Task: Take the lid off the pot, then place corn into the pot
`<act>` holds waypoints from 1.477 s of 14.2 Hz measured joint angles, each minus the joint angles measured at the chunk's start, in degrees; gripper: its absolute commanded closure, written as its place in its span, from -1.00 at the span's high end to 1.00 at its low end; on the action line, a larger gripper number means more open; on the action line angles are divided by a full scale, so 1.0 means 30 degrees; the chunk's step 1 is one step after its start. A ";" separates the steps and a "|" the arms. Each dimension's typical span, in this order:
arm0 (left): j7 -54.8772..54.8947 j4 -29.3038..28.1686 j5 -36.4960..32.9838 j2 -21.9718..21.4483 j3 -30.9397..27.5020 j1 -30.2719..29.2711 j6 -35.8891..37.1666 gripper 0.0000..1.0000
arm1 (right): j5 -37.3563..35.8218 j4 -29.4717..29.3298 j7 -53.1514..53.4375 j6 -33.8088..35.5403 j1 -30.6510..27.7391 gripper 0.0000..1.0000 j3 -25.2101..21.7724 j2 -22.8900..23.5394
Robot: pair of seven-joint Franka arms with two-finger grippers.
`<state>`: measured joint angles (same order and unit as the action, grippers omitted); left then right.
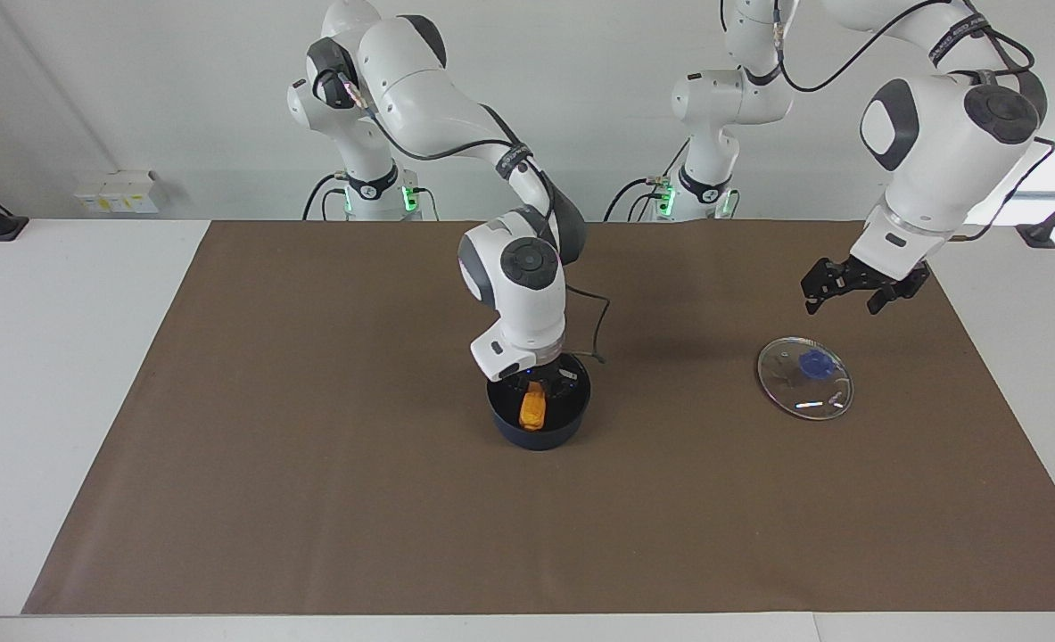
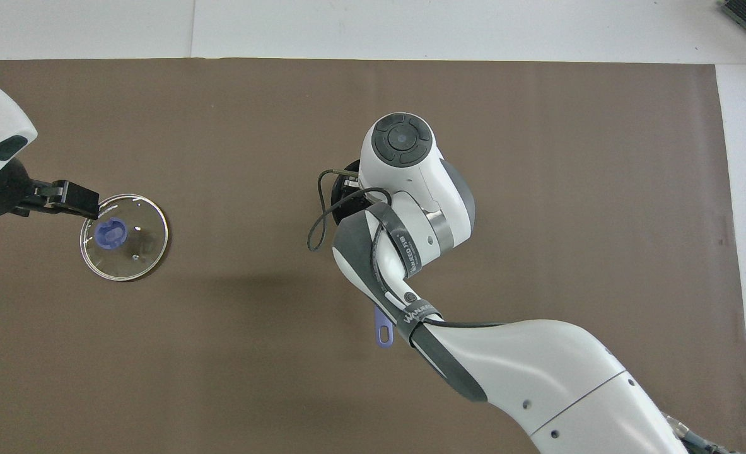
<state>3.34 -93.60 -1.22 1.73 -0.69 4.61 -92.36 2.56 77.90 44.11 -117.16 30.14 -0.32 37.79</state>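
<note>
The dark navy pot [image 1: 536, 434] stands mid-table. The yellow-orange corn [image 1: 533, 408] sits inside it, and my right gripper [image 1: 538, 385] reaches down into the pot's mouth right at the corn's upper end. In the overhead view the right arm hides the pot except its blue-purple handle [image 2: 383, 329]. The clear glass lid [image 1: 804, 378] [image 2: 123, 236] with its blue knob [image 2: 109, 232] lies flat on the mat toward the left arm's end of the table. My left gripper [image 1: 848, 292] [image 2: 81, 199] hangs open and empty in the air over the lid.
A brown mat [image 1: 313, 464] covers most of the white table [image 1: 54, 357]. A black cable [image 1: 600, 328] loops off the right wrist beside the pot. Small white boxes [image 1: 117, 191] sit at the wall by the right arm's end.
</note>
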 measured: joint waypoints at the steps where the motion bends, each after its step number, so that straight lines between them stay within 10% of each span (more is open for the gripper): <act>1: 0.0541 0.0681 -0.0016 -0.0039 -0.0042 0.0000 0.0988 1.00 | -0.0002 -0.0007 -0.0010 -0.0014 -0.0012 1.00 -0.0012 -0.0070; 9: 0.1539 0.2437 -0.0024 -0.0002 -0.0068 0.0002 0.3029 1.00 | -0.0041 -0.0136 -0.2025 0.0382 -0.1601 1.00 -0.0442 -0.3786; 21: 0.1542 0.2438 -0.0023 -0.0002 -0.0391 -0.0332 0.3027 1.00 | -0.0701 -0.0084 -0.9163 0.7195 -0.6579 1.00 -0.0545 -0.9639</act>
<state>7.97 -86.28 -1.29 1.72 -1.87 3.61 -83.28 0.45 77.65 16.62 -95.58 10.40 -1.96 8.88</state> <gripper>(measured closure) 0.000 0.000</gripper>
